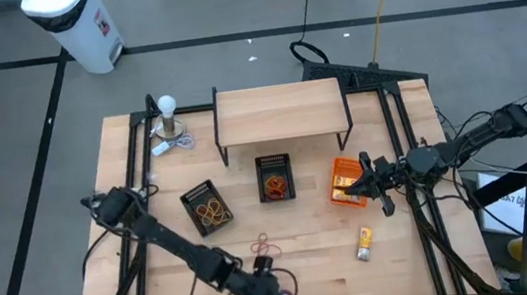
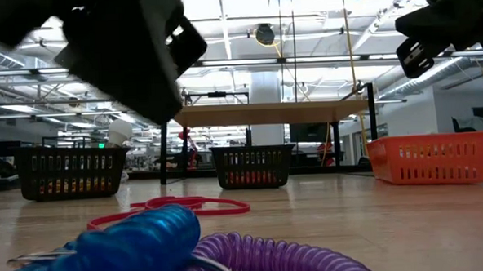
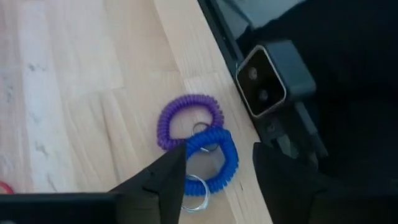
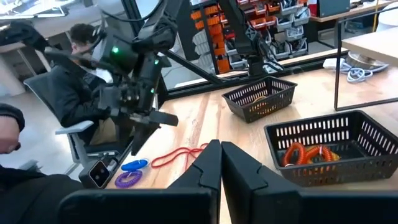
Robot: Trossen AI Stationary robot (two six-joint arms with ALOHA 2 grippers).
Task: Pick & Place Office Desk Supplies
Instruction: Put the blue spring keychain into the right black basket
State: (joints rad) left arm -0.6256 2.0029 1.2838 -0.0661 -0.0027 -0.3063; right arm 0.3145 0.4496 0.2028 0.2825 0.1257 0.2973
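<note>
Coils sit right at the near edge of your table: a blue coil ring (image 3: 214, 163) and a purple coil ring (image 3: 186, 118) lie touching each other on the wood, each with a small metal key ring, just beside the low camera (image 3: 268, 81). Your left gripper (image 3: 217, 171) hangs directly over the blue one with its fingers apart and nothing between them. A little farther in you have a loose tangle of red rubber bands (image 1: 263, 242) flat on the table, and off to the right a small yellow packet (image 1: 364, 244) lies on its own. Past those, three bins stand in a row: a black mesh bin (image 1: 207, 207) on the left holding tan bands, a middle black bin (image 1: 274, 178) with orange and red coils inside, and an orange bin (image 1: 344, 180) on the right. Your right gripper (image 1: 372, 179) hovers at that orange bin with its fingers pressed together, empty. Behind the bins stands a low wooden shelf (image 1: 279, 111)
</note>
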